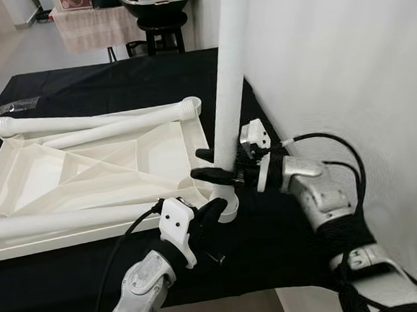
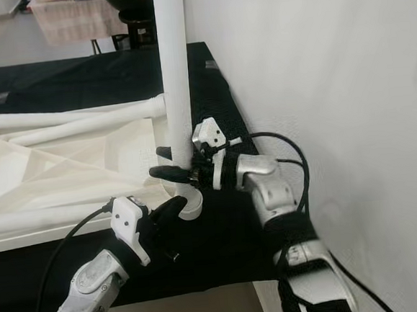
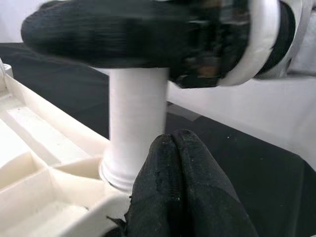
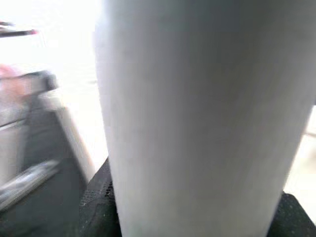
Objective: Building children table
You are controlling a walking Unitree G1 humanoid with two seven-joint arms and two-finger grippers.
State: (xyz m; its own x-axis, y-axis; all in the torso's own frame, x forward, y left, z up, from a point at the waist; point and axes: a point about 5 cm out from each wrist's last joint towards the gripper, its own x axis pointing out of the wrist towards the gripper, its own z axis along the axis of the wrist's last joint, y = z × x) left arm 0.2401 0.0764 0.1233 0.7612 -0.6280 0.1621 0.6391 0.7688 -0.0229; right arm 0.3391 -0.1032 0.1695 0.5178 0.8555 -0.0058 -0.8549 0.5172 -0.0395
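The right hand (image 1: pixel 211 165) is clamped around the upright white plastic table leg (image 1: pixel 230 82), low on its shaft. The left hand (image 1: pixel 214 210), fingers pressed together, rests just beside the leg's base at the near corner of the upturned white plastic tabletop (image 1: pixel 87 173), where three loose white legs (image 1: pixel 94 121) lie, on the black-covered table (image 1: pixel 273 238).

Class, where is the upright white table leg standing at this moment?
The table leg stands upright at the near right corner of the upturned tabletop, gripped by the right gripper, beside the white wall.
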